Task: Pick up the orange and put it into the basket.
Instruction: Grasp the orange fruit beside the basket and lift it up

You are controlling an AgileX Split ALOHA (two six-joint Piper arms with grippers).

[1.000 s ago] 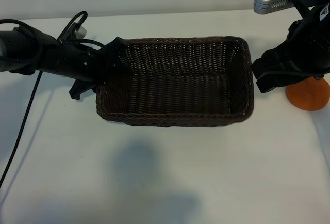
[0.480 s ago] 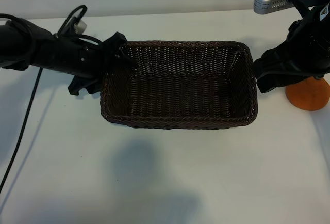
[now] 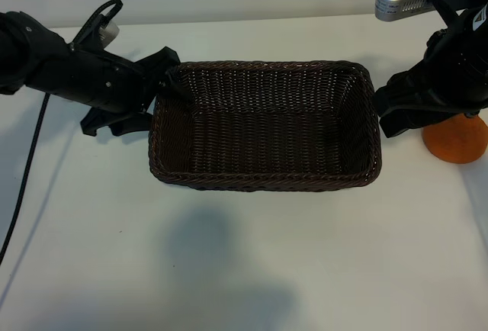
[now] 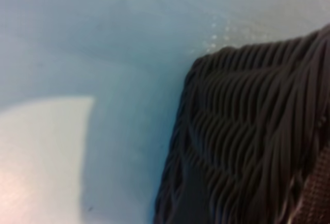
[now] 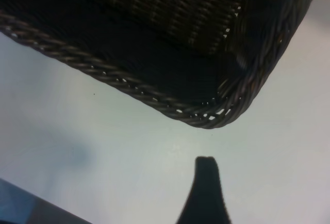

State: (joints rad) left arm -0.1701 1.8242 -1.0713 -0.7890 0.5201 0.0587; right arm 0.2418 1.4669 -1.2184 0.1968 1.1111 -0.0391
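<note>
At the upper left of the exterior view, the left arm reaches in from the frame edge, and the left gripper (image 3: 156, 87) sits at the left end of the wicker basket (image 3: 263, 181). One finger lies over the basket's upper-left corner and the other hangs outside the wall, so the jaws stand wide apart, with nothing held between them. A black cable (image 3: 29, 171) trails down the white table (image 3: 244, 270) along the left edge. The basket fills the middle of the frame. At the right edge, the right gripper (image 3: 385, 114) hovers just beside the basket's right wall; whether its fingers are spread or closed cannot be told. The orange (image 3: 457, 139) rests on the table at the far right, outside the basket, partly hidden behind the right arm.
</note>
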